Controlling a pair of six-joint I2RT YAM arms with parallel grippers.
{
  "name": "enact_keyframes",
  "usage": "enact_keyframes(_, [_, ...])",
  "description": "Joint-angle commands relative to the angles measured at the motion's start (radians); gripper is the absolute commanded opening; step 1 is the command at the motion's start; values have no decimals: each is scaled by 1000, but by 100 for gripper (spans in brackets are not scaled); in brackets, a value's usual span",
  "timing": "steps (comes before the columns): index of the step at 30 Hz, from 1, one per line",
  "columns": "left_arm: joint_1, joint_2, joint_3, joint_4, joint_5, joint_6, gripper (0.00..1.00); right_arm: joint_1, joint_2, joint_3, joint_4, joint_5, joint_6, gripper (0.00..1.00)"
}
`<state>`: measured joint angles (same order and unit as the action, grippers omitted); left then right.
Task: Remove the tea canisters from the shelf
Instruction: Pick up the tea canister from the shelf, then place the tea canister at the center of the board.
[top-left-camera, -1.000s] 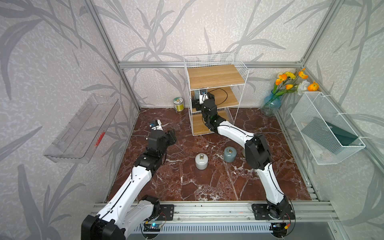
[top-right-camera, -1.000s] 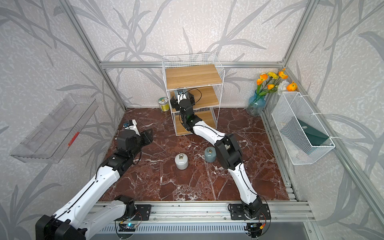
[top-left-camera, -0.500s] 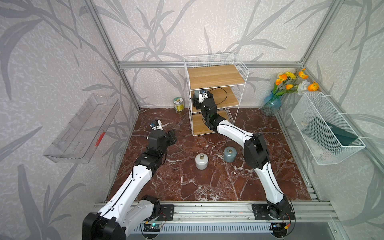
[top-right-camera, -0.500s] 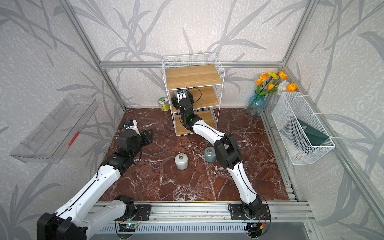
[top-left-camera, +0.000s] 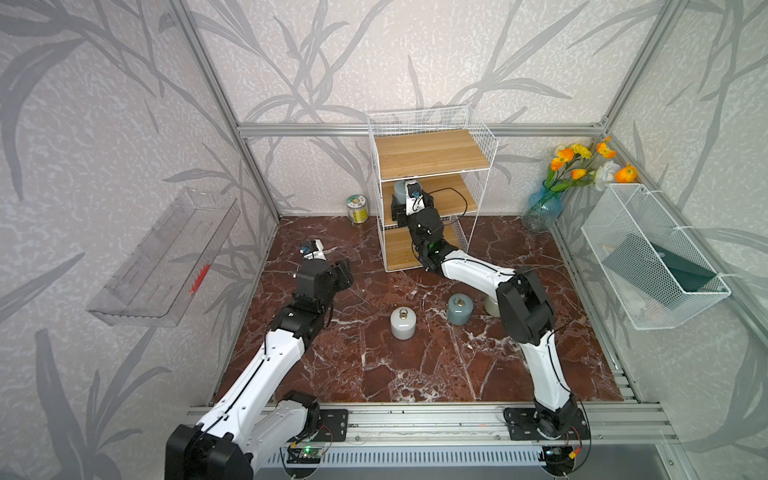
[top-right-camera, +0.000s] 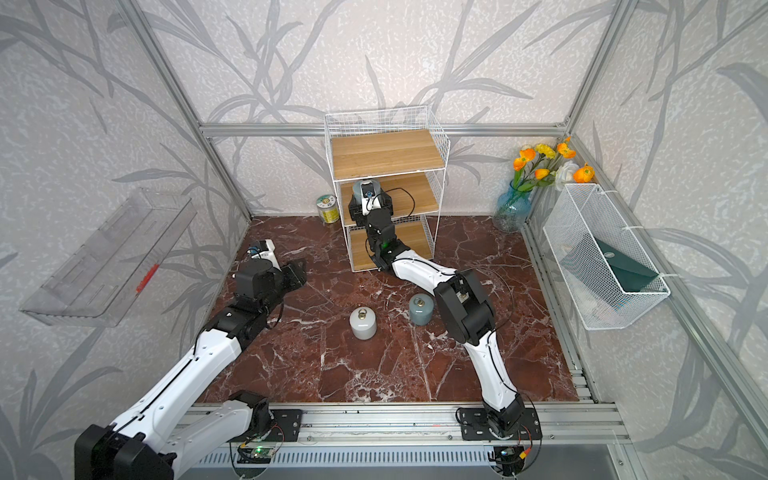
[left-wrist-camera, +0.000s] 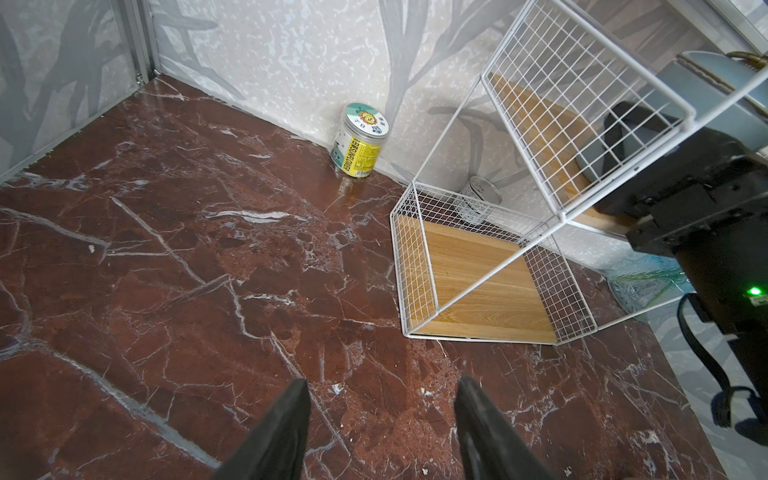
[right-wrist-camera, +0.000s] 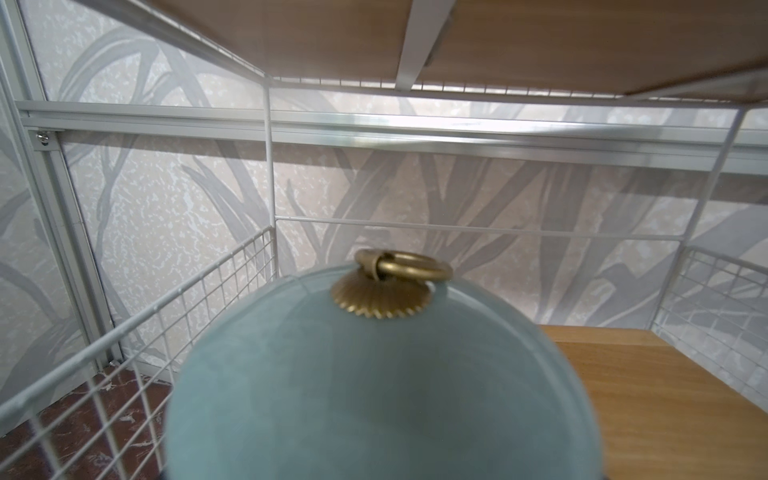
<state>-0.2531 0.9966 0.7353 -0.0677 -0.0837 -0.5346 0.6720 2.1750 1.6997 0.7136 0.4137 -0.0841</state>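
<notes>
Three canisters stand on the table (top-left-camera: 374, 374): the white canister (top-left-camera: 403, 325), the blue-grey canister (top-left-camera: 460, 309) and the beige canister (top-left-camera: 491, 308), which is mostly hidden behind the right arm. The last canister (top-left-camera: 400, 188), also blue-grey, is upright on the middle board of the shelf (top-left-camera: 428, 154), close to the mesh side that faces the tin (top-left-camera: 357, 207). The other two boards are bare. I judge the task about three quarters done; only this one remains to bring out.

The right end effector (top-left-camera: 400, 204) is inside the middle level, at the last canister. The right wrist view shows its lid very near, but no fingers, so I cannot tell if it pinches the canister or only stands around it. The left end effector (left-wrist-camera: 382, 415) is spread with nothing between, above bare table and well apart from the shelf.

Room inside the shelf is small. The top board is close above the ring pull (right-wrist-camera: 401, 266), the mesh side is just beside the canister, and a wire rail closes the back. Only the front is open, so I think the way out is straight toward the front with very little lift. In front of the shelf the table is bare as far as the white and blue-grey canisters. The right elbow is just beside the blue-grey and beige ones, so a wide swing could knock them.
</notes>
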Motion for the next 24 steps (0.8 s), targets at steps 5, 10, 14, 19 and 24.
enact_keyframes(5, [6,15,-2,38,30,-5,57,27,-152,-171,94,-6,-33,67])
enact_keyframes(10, [6,17,0,43,38,-8,57,67,-291,-354,162,-13,-54,67])
enact_keyframes(14, [7,15,5,38,50,-10,57,122,-403,-469,180,-9,-96,67])
enact_keyframes(19, [7,-3,1,31,63,-18,57,199,-562,-628,184,0,-72,66])
enact_keyframes(24, [8,-42,0,-5,53,-11,57,287,-676,-743,134,-33,12,66])
